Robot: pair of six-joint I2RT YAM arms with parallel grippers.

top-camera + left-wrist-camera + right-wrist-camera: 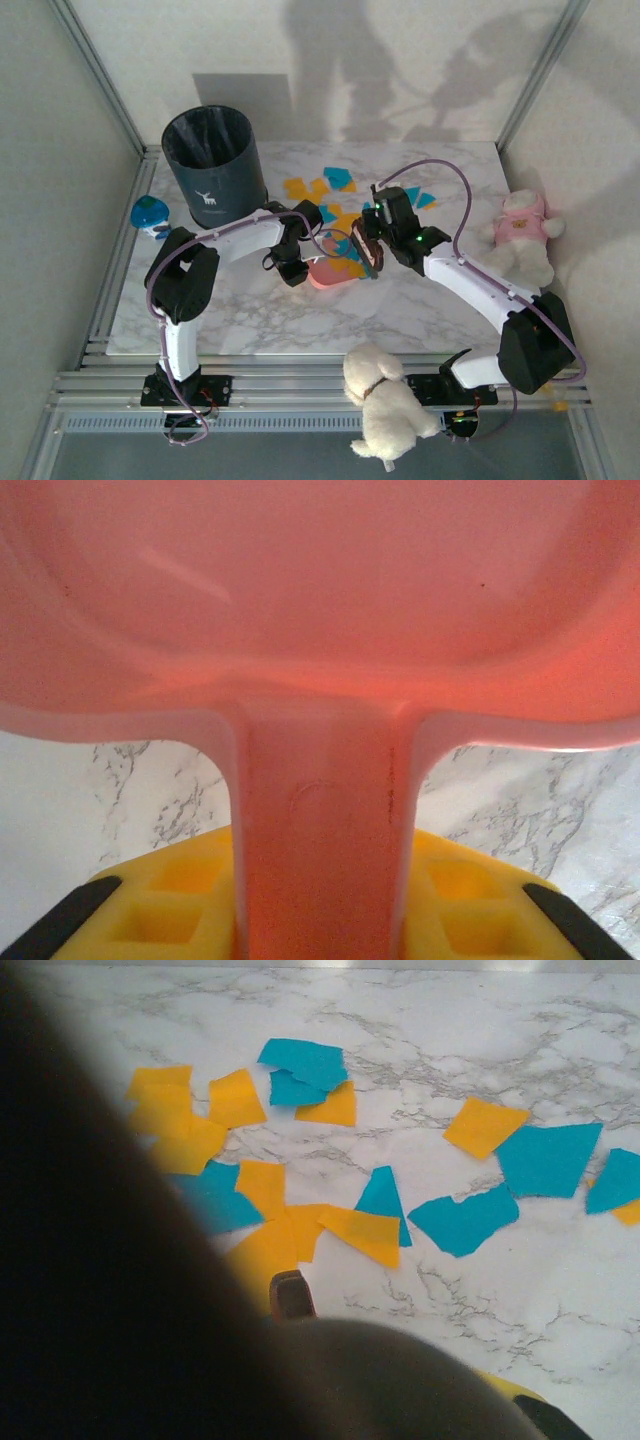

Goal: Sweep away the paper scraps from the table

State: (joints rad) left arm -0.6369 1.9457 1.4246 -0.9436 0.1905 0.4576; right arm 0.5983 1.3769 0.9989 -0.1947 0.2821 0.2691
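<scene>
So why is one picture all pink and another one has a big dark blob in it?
Left wrist view: the pink dustpan sits right against the lens, soft and glowing with light. Right wrist view: a dark blob close to the camera is out of focus, while the paper scraps beyond look sharp. Top external view: soft shadows fall on the back wall.

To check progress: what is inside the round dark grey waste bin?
A black plastic liner lines the round dark grey waste bin. Its bottom is in shadow, so any contents cannot be seen.

Trash bin [213, 160] rear-left; bare table [250, 320] front.
</scene>
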